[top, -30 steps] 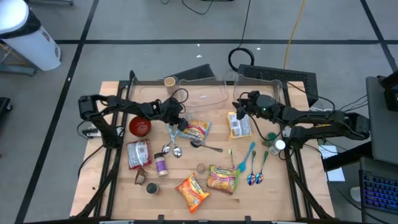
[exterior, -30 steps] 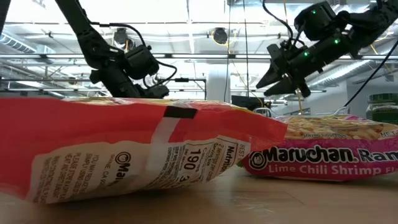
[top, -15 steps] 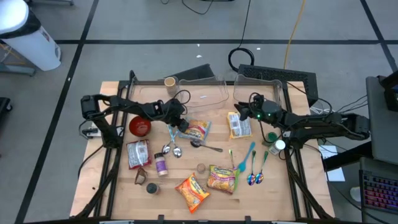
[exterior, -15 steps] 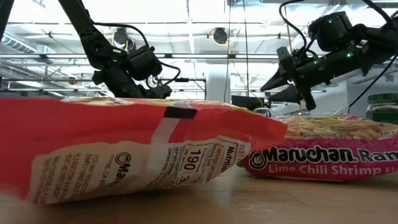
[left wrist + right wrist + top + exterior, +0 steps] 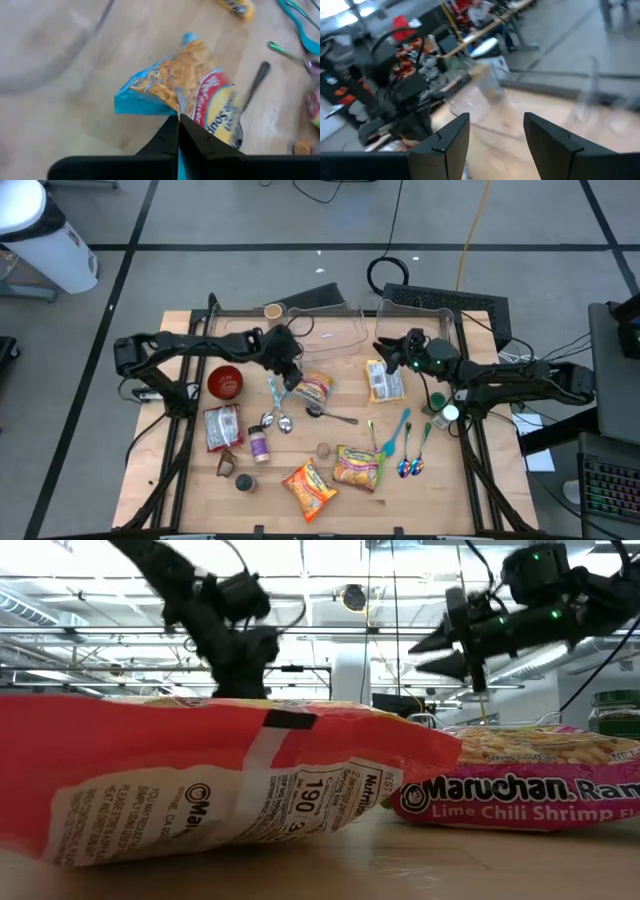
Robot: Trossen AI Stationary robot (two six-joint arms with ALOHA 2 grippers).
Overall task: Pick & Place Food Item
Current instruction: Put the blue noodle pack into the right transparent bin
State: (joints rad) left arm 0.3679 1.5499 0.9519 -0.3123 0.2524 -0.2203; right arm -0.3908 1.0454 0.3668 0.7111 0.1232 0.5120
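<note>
At the table's centre, just in front of the clear plastic container [image 5: 322, 330]: left gripper [image 5: 293, 380], fingers pressed together on the edge of a blue-and-yellow food packet [image 5: 313, 388]. The left wrist view shows the same left gripper [image 5: 178, 121] with both dark fingers meeting on the packet's [image 5: 186, 87] crimped end; whether the packet rests on the wood or is raised cannot be told.

Right of centre: right gripper [image 5: 384, 346], fingers apart and holding nothing, raised over the table near the container's right end and just above a yellow noodle packet [image 5: 384, 382]. In the low view it [image 5: 432, 650] hangs high, fingers splayed; the right wrist view shows its [image 5: 495, 130] two fingers with a clear gap between them.

Remaining items on the table [image 5: 180, 480]:
- red bowl [image 5: 225, 382], left of the left gripper
- metal spoons [image 5: 277, 420], below the held packet
- red snack bag [image 5: 220, 427], near the left edge
- two ramen packets [image 5: 333, 474] at the front
- teal and green spoons [image 5: 408, 442], right side
- paper cup [image 5: 272, 311], back edge
</note>
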